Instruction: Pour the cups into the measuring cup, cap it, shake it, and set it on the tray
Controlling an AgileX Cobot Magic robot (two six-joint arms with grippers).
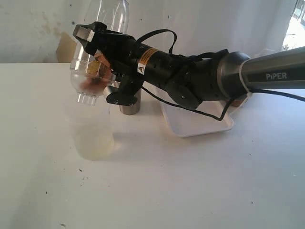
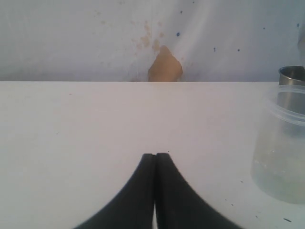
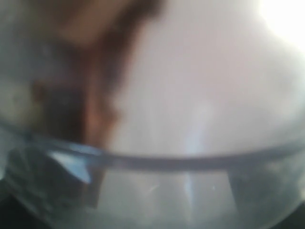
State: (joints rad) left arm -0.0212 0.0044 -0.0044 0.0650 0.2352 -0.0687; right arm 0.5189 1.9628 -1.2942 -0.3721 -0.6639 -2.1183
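**Holding a Clear Container Over the Measuring Cup**

Reaching in from the right of the exterior view and across the middle with the right gripper point(image 1: 99, 64), jaws spread wide and clasping a clear container point(image 1: 88, 90) from both sides. Holding that container tilted in the air, directly above the measuring cup point(image 1: 90, 131) — just clear of its rim or touching it, impossible to tell.

Below the container, upright on the white table point(image 1: 190, 186) left of centre: the measuring cup, with a shallow layer of pale liquid at the bottom. Behind the gripper's lower finger, also upright, the steel tumbler point(image 1: 128, 105). Just beside the tumbler, toward the right, the white tray point(image 1: 200, 128), flat on the table and partly hidden under the black arm.

Through the right wrist camera, little beyond the container's point(image 3: 152, 157) blurred plastic, with a brown smear behind it — too soft to name.

Through the left wrist camera, the left gripper point(image 2: 156, 155) with its fingers pressed flat together, well above bare table. Near it but apart, the measuring cup point(image 2: 281, 148), and past that the tumbler's point(image 2: 291, 74) rim.
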